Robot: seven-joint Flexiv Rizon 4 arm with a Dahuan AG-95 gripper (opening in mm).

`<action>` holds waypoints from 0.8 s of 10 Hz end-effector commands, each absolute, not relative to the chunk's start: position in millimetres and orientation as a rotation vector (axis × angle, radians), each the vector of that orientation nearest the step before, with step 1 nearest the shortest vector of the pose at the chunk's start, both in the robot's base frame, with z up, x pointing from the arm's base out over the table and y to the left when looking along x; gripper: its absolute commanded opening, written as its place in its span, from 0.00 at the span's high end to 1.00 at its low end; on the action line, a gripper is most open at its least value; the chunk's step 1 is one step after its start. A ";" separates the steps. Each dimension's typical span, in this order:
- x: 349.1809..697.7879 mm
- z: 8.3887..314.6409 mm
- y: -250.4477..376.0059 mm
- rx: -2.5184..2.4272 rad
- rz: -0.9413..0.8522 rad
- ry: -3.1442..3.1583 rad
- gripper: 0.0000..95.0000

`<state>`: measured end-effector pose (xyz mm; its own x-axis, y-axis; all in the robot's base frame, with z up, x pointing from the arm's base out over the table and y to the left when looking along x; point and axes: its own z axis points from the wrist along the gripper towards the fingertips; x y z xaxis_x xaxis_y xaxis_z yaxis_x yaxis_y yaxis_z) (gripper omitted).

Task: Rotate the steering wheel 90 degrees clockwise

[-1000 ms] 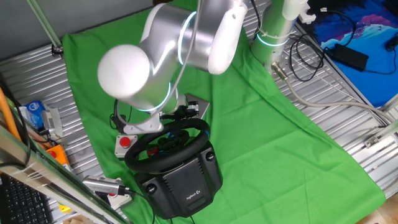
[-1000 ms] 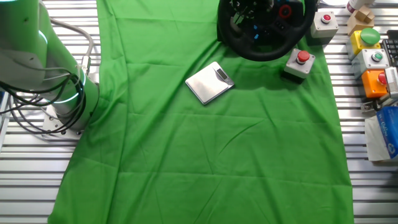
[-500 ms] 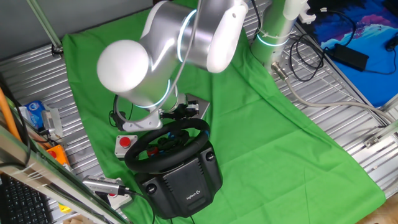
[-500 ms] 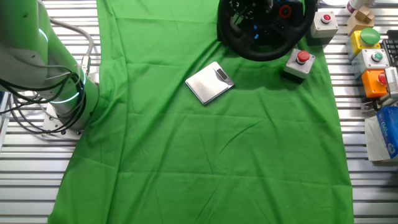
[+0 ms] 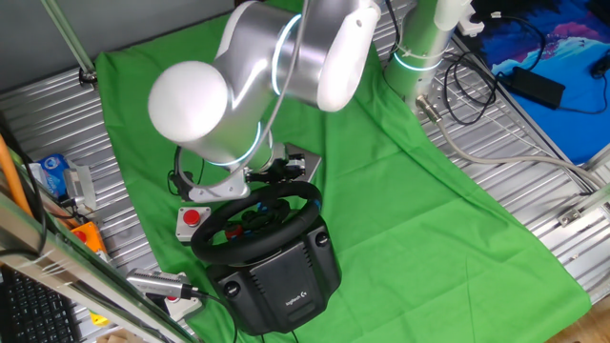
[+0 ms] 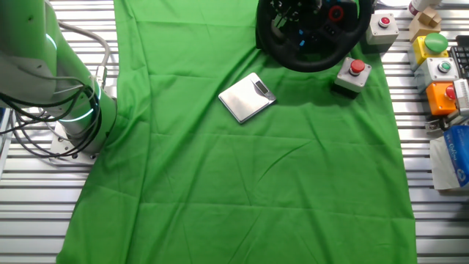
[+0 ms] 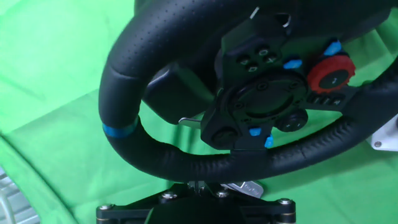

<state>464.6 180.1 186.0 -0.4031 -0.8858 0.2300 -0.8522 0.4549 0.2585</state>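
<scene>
In the hand view my claw (image 7: pixel 208 186) sits at the lower rim of the steering wheel (image 7: pixel 186 158); its fingers are closed. The wheel's blue stripe (image 7: pixel 119 130) lies left, its red dial (image 7: pixel 331 75) right. Green cloth (image 7: pixel 56 99) lies underneath.

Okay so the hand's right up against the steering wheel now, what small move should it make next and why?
Probably start turning clockwise along the rim. The hand view shows the steering wheel rim pressed right against the gripper, with its blue stripe off to the side. The grip is closed.
</scene>
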 end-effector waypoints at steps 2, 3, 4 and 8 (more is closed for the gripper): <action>464.8 186.3 180.1 1.130 -0.115 -2.642 1.00; 464.8 186.3 180.1 1.038 -0.083 -2.722 1.00; 464.8 186.3 180.1 0.964 -0.055 -2.779 1.00; 464.8 186.3 180.1 0.805 -0.013 -2.899 1.00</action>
